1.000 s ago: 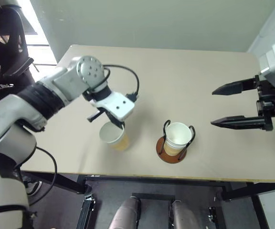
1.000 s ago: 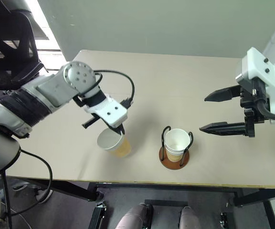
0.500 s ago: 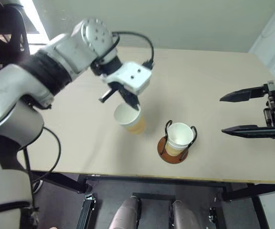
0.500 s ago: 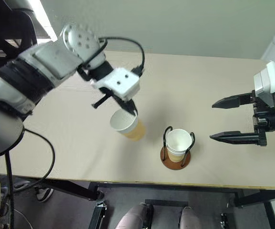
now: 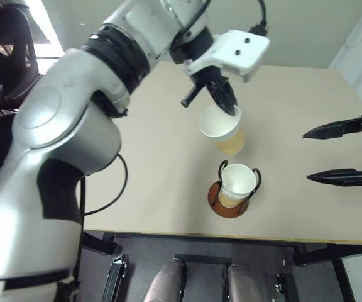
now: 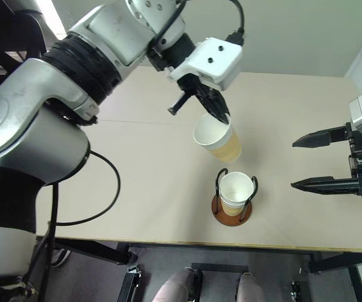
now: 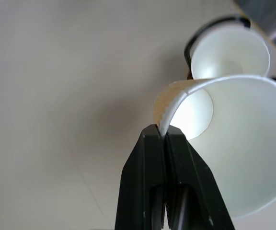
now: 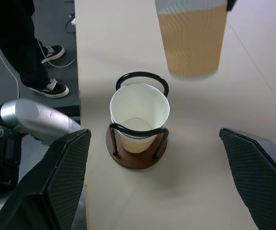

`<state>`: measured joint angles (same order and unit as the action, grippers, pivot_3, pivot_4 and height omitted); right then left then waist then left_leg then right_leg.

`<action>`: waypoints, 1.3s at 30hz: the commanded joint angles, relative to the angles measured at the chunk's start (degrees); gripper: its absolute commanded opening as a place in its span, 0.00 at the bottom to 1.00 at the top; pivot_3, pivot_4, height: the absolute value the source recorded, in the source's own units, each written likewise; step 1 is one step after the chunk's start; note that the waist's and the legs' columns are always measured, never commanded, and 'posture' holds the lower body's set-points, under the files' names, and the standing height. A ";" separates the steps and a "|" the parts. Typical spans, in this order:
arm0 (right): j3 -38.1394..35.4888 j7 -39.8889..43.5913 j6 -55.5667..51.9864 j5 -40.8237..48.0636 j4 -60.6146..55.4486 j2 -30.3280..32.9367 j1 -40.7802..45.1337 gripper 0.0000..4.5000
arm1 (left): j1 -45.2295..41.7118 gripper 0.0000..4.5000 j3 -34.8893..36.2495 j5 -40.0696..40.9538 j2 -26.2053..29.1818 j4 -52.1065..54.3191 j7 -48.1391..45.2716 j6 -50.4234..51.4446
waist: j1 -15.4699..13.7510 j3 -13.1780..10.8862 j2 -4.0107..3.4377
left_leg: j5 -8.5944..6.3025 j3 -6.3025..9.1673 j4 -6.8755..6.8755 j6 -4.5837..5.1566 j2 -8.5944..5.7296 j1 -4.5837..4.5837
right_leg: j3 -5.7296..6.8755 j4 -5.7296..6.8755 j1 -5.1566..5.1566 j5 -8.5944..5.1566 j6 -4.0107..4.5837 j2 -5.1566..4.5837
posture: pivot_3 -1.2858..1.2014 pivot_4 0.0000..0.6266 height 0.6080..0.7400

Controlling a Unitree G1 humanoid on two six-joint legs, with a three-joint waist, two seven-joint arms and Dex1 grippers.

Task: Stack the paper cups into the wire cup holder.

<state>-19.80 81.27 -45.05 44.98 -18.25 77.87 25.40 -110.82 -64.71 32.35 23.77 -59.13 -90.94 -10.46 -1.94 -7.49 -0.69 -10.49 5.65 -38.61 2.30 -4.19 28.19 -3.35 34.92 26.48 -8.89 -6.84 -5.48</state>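
The black wire cup holder on its reddish-brown disc [image 5: 233, 200], near the tabletop's front edge, already held stacked cups [image 5: 237, 181]. The left gripper [image 5: 226, 100] pinched a ribbed tan paper cup [image 5: 224, 129] by its rim above it, unplaced; the right gripper [image 5: 335, 154] waited, jaws spread.

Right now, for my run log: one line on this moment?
left gripper: shut on ribbed cup, raised | holder: cups inside | right gripper: open, empty

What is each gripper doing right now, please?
Left gripper: shut on the rim of a ribbed paper cup, held in the air above the table.
Right gripper: open, holding nothing.
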 commanded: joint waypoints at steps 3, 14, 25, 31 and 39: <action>-3.68 0.22 -1.45 1.54 -1.30 2.13 0.01 0.98 | -2.60 0.00 2.32 2.90 -1.21 2.16 -1.56 2.03 | 0.02 0.00 0.00 | -0.07 -0.16 -0.16 -0.06 -0.01 0.02 | 0.02 -0.02 -0.02 0.10 -0.35 -0.03 | 0.52 0.24 1.00; -5.71 0.37 -2.85 1.90 -2.32 2.32 -2.18 0.98 | -1.22 0.00 -5.32 12.30 2.98 17.73 -1.56 5.23 | -0.10 0.00 0.00 | -0.49 -0.22 -0.59 0.29 -0.04 -0.02 | -0.03 -0.04 -0.25 0.08 -0.42 -0.12 | 0.52 0.24 1.00; -5.58 0.60 -2.96 2.10 -1.58 2.66 -1.69 0.98 | -0.79 0.00 -7.16 8.59 0.63 14.73 -1.56 -0.14 | -0.14 0.00 -0.01 | -0.52 -0.20 -0.81 0.59 -0.06 -0.12 | -0.04 -0.04 -0.45 0.13 -0.21 -0.11 | 0.52 0.24 1.00; -5.78 0.13 -3.49 2.65 -1.89 2.86 -1.66 0.98 | -0.85 0.00 -6.50 6.04 -1.42 10.77 -1.56 -2.56 | -0.14 0.00 -0.01 | -0.55 -0.19 -0.97 0.61 -0.07 -0.12 | -0.05 -0.01 -0.52 0.17 -0.23 -0.11 | 0.52 0.24 1.00; -4.13 -2.15 -4.97 4.26 -3.07 3.06 0.43 0.98 | -0.03 0.00 -7.00 3.24 -2.51 8.36 -1.56 -4.84 | -0.15 0.01 -0.01 | -0.58 -0.19 -0.98 0.65 -0.07 -0.11 | -0.05 -0.03 -0.52 0.14 -0.25 -0.10 | 0.52 0.24 1.00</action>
<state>-22.89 79.74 -49.75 48.23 -20.79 79.56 24.57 -110.33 -72.84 35.83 21.26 -50.15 -90.93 -14.58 -2.09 -7.48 -0.70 -11.07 5.46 -39.60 2.95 -4.27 28.08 -3.40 34.88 25.96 -8.76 -7.10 -5.58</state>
